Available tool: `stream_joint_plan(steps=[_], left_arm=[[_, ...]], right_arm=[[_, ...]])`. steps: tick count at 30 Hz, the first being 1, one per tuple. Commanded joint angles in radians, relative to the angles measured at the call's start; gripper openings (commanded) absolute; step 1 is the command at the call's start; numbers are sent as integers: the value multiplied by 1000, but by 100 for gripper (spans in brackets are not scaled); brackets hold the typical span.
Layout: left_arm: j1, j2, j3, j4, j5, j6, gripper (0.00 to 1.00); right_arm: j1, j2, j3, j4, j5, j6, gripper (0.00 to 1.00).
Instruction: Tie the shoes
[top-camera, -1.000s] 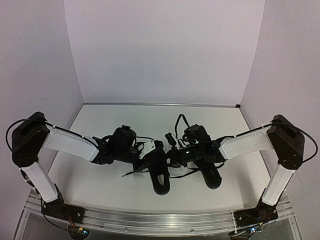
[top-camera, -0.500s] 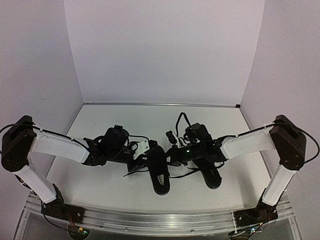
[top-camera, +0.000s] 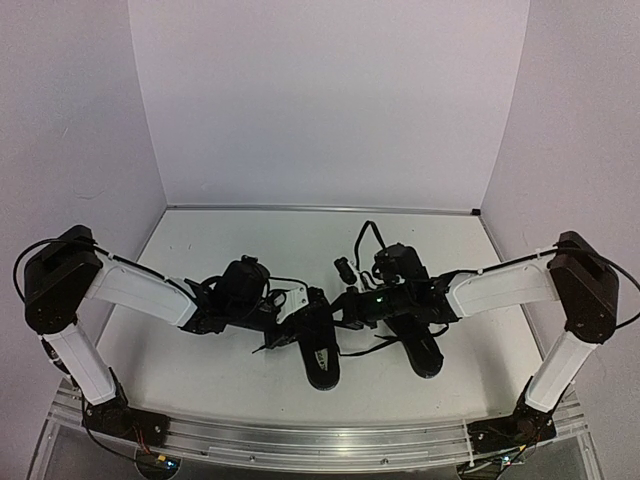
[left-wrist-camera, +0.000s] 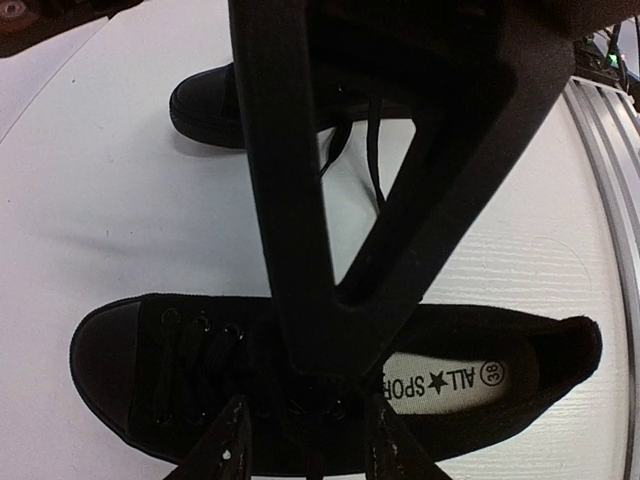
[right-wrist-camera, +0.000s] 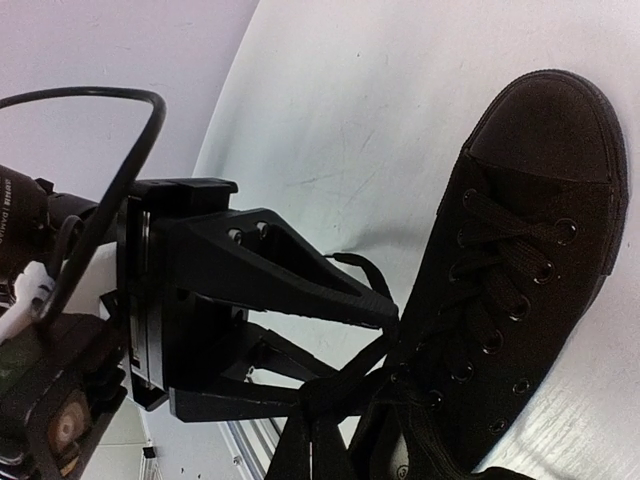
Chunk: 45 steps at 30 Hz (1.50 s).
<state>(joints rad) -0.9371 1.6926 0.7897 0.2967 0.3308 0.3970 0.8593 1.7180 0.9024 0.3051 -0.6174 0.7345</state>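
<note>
Left wrist cam: right gripper (left-wrist-camera: 322, 375) tips meet on laces (left-wrist-camera: 195, 348) of labelled shoe (left-wrist-camera: 120, 370); left gripper (left-wrist-camera: 305, 445) tips apart. Top cam hides both grips.

Matt black cloth covers the shoes (left-wrist-camera: 200, 400), low in the left wrist view; the toe cap (left-wrist-camera: 100, 350) appears to be smooth rubber with a dull sheen. Laces (left-wrist-camera: 375, 160) are thin woven cord; the insole label (left-wrist-camera: 440, 378), white and printed. The counter (left-wrist-camera: 120, 220) is white, matt, faintly grained; its edge rail (left-wrist-camera: 612, 170), brushed metal. Arm shells (top-camera: 135, 288): smooth white plastic.
</note>
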Motion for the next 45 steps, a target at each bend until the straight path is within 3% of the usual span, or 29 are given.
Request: stream_joint_plan(steps=[1,5,15,20,22,25,28,37,45], left_arm=[[-5,10,51,68,41,-24,35],[-6,25,63,74,56,-30,30],[-6,34,59,79,55,-41,2],[-6,24,47,84,47,-45,0],[-6,23,49,83,49,-44,0],[-6,23,48,90,54,-45,0],[-6,22,48,100,49,-44,0],[-6,29,40,116,40,-45,0],[-6,35,41,132,35,-45,0]], right_arm=[[5,-36,1,32,11,-6,0],[6,-41,-3,32,15,-6,0],[5,-58,-4,23,33,1,2],[3,-188,-21,-153,127,-48,35],[3,-264,-30,-290,196,-78,39],[3,-384,-56,-472,287,-90,41],[4,-461,-152,-527,328,3,41],[100,-578,-376,-465,591,342,39],[148,-540,-436,-327,804,451,33]])
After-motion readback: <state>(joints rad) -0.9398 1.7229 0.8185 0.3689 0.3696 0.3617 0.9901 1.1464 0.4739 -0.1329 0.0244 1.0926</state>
